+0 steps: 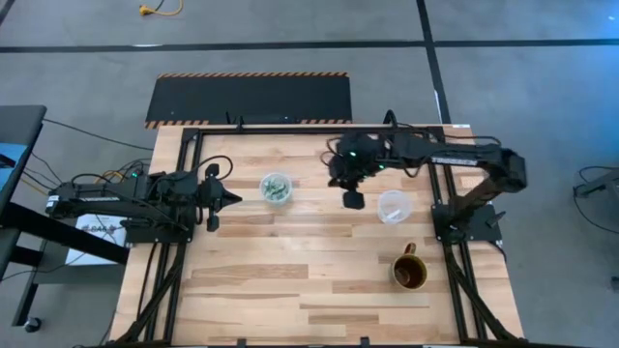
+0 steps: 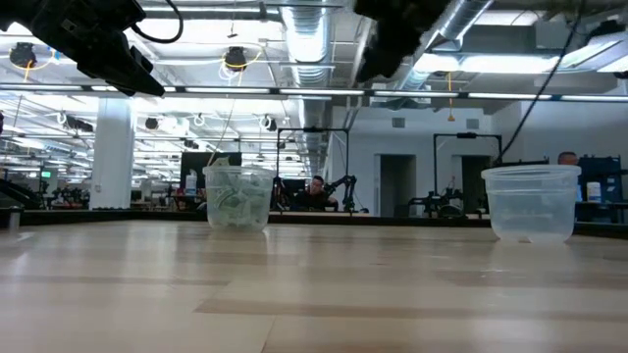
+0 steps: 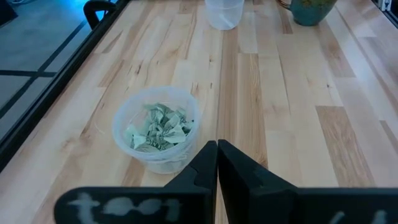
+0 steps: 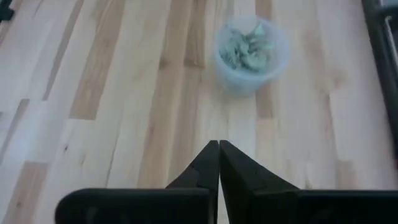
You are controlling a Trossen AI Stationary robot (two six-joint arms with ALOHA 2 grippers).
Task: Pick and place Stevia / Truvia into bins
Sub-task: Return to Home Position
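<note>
Two hazards worth weighing for the retreat home. Left claw [image 1: 232, 199] hovering above the counter [image 1: 290, 290], fingers pressed together, pinching nothing. Just ahead of its tips, the filled bin [image 1: 276, 188], heaped with green-and-white sachets [image 3: 158, 127]. Right claw [image 1: 354, 200] likewise pressed together and empty, raised off the counter. Just beside it, back toward its own arm, the second bin [image 1: 394, 206], contents impossible to make out. Well ahead of its tips, the filled bin. Farther off behind it, nearer the counter's edge, a brown mug [image 1: 409, 273]. First hazard: clipping the second bin if swung back low or wide, with light plastic likely to tip or skid at a touch. Second hazard: nudging the filled bin with the left claw if eased forward or dropped before pulling away, likely spilling sachets across the counter and undoing the sorting. Safer, probably, to lift first, then withdraw straight back, away from both bins.
</note>
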